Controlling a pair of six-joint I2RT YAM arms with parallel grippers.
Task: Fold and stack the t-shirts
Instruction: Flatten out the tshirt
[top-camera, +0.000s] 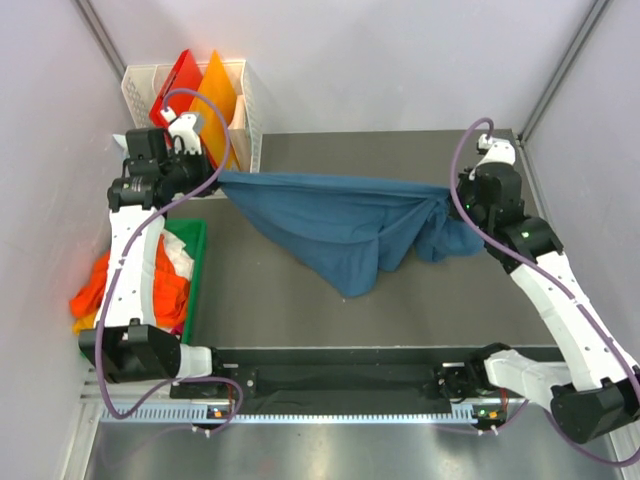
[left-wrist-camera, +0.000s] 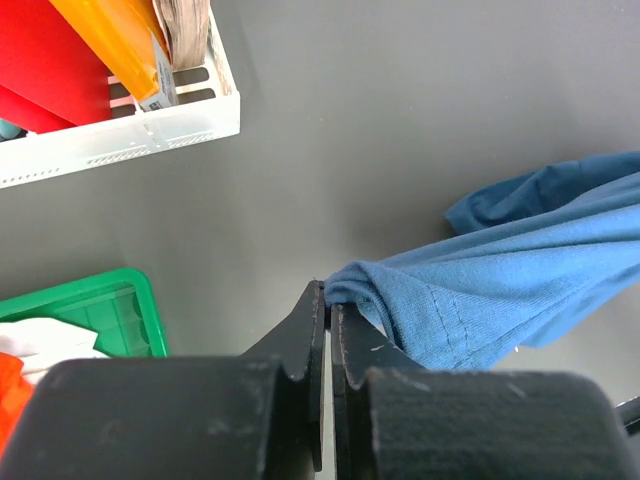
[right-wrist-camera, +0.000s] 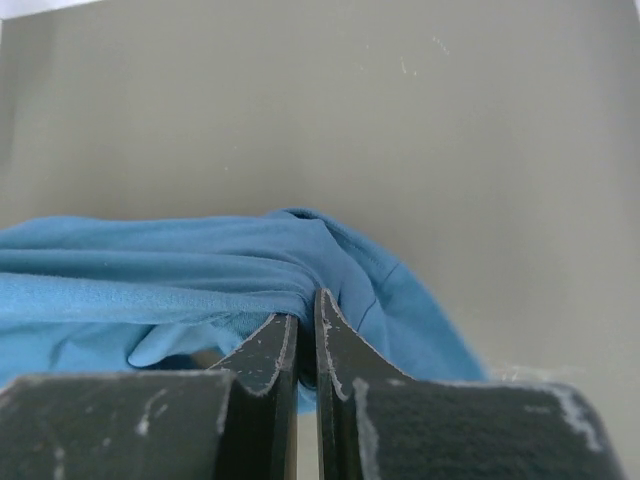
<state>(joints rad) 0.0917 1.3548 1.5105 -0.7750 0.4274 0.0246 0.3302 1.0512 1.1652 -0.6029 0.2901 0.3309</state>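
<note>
A dark teal-blue t-shirt (top-camera: 335, 225) hangs stretched between both arms above the dark mat, its lower part sagging onto the mat. My left gripper (top-camera: 218, 177) is shut on the shirt's left edge (left-wrist-camera: 400, 290), the cloth pinched at the tips of its fingers (left-wrist-camera: 312, 320). At the right, my right gripper (top-camera: 450, 198) is shut on the bunched right end of the t-shirt (right-wrist-camera: 200, 280). More t-shirts, orange (top-camera: 100, 285) and white (top-camera: 175, 250), lie heaped in the green bin (top-camera: 197, 262) at the left.
A white slotted basket (top-camera: 250, 115) at the back left holds upright red (top-camera: 172, 90) and orange (top-camera: 215, 95) boards, close behind my left gripper. The green bin (left-wrist-camera: 110, 300) sits left of the mat (top-camera: 300, 300).
</note>
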